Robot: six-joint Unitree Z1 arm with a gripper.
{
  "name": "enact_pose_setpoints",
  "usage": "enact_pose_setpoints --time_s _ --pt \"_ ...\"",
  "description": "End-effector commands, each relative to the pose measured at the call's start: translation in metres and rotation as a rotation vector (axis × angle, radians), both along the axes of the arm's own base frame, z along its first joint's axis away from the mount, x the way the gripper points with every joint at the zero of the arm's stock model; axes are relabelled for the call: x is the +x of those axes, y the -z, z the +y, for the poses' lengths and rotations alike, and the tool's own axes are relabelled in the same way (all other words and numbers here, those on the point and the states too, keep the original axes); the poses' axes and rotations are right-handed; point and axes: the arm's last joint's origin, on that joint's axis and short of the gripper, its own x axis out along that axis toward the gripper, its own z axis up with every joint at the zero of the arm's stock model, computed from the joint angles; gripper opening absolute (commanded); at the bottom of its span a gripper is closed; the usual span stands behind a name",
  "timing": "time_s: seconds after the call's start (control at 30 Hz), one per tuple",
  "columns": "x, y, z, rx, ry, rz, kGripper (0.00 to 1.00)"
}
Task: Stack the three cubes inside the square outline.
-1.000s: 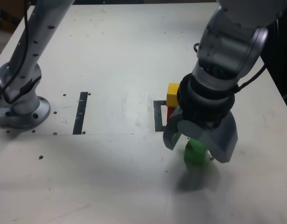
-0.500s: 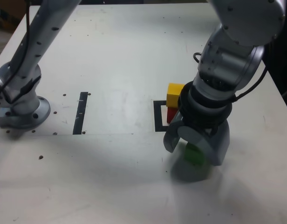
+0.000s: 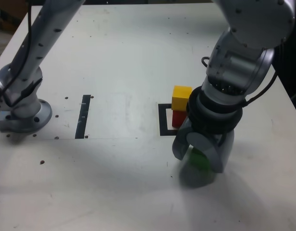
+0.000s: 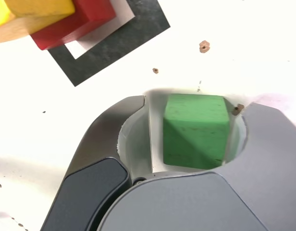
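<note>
Exterior view: green matte cube [image 3: 201,159] on the pale, speckled desk [image 3: 119,192], outside the thick black square outline with a white centre [image 3: 163,121]. Within the visible part of the outline, the yellow matte cube [image 3: 180,99] is seen resting on the red matte cube [image 3: 178,118]; the rest of the border is hidden by the grey end effector [image 3: 198,162], which is lowered over the green cube with its jaws partly open.

Wrist view: the green cube is seen between the two curved jaws, which stand parted around it. A narrow gap is visible beside one face, while the opposite face lies close to the other jaw; whether that side is touched cannot be told. No firm grasp is shown. The step in hand is judged to be the grasping of this last cube. The jaws should be centred on it before being closed, so that it is not pushed or twisted by the nearer one, and closure should be made gently, with the faces kept square to the jaws. Lifting should be delayed until both sides are seated, then made straight up, high enough for the two-cube stack to be cleared.
</note>
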Motion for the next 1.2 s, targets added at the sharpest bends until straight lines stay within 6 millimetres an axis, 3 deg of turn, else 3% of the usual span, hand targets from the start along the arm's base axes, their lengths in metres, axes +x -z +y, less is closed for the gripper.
enact_pose_setpoints --time_s 0.0,0.3,0.57,0.7,0.83,1.17 --pt "0.002 0.002 0.0 -0.006 -0.006 -0.002 0.41" --pt "0.005 0.001 0.001 -0.021 -0.013 -0.027 0.24" --pt "0.004 0.001 0.002 -0.021 -0.014 -0.023 0.16" --pt "0.001 -0.009 0.003 -0.021 -0.014 -0.032 0.13" --pt "-0.011 -0.037 0.009 -0.022 -0.016 -0.057 0.13" --pt "-0.053 -0.134 0.044 -0.01 -0.03 -0.145 0.13"
